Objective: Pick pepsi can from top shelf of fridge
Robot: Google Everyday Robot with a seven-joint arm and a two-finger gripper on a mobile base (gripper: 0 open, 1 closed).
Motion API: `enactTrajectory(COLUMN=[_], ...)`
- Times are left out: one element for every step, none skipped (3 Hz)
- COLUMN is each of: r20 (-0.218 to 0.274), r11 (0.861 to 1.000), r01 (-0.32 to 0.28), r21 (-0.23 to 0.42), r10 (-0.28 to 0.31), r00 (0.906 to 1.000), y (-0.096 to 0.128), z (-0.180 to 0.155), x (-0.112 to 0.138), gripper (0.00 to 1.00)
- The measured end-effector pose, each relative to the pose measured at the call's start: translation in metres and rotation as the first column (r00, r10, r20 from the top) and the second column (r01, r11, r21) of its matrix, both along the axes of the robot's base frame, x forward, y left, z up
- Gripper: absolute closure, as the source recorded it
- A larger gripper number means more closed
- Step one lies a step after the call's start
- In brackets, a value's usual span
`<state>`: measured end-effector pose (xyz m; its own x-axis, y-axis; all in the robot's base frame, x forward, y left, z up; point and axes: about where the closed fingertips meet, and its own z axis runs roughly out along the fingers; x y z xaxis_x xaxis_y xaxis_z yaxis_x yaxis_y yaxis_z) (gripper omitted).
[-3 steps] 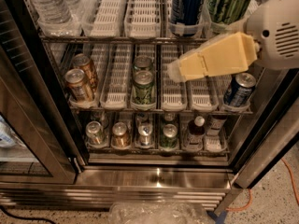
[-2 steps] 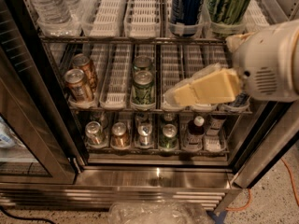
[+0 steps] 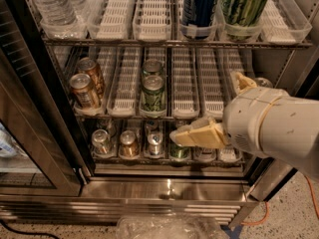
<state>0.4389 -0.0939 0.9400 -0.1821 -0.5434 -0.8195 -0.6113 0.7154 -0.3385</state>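
**Robot gripper held low in front of an open drinks fridge, pepsi can on the top shelf**

The fridge (image 3: 169, 190), a stainless-steel cooler, is seen from above and in front, with its left glass door (image 3: 30, 133) shut and the door at the right swung open. The top shelf (image 3: 149, 42) is lined with white slotted lane trays. The pepsi can (image 3: 199, 6), dark navy blue, is stood upright at the front of a lane right of centre, its top cut off by the picture's edge. Just beside it on the right a green-and-black can (image 3: 242, 4) is stood; clear water bottles (image 3: 52, 4) are placed at the far left.

The cream-coloured gripper (image 3: 199, 135) is carried on a bulky white arm (image 3: 271, 126) entering from the right. It is held before the lower two racks, well below the pepsi can and apart from it. It is spread fully open.

Copper cans (image 3: 84, 88) and green cans (image 3: 153, 91) are seen on the middle rack
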Motion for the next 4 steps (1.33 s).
enactTrajectory(r20=[0.1, 0.212, 0.239, 0.254], r11=[0.994, 0.951, 0.935, 0.942], r01=[0.065, 0.153, 0.157, 0.143], r21=[0.092, 0.27, 0.319, 0.305], r10=[-0.075, -0.213, -0.239, -0.225], r00=[0.9922, 0.9537, 0.9411, 0.9407], y=[-0.01, -0.05, -0.068, -0.065], z=[0.006, 0.054, 0.062, 0.063], x=[0.044, 0.092, 0.1, 0.101], gripper=[0.0, 0.0, 0.0, 0.0])
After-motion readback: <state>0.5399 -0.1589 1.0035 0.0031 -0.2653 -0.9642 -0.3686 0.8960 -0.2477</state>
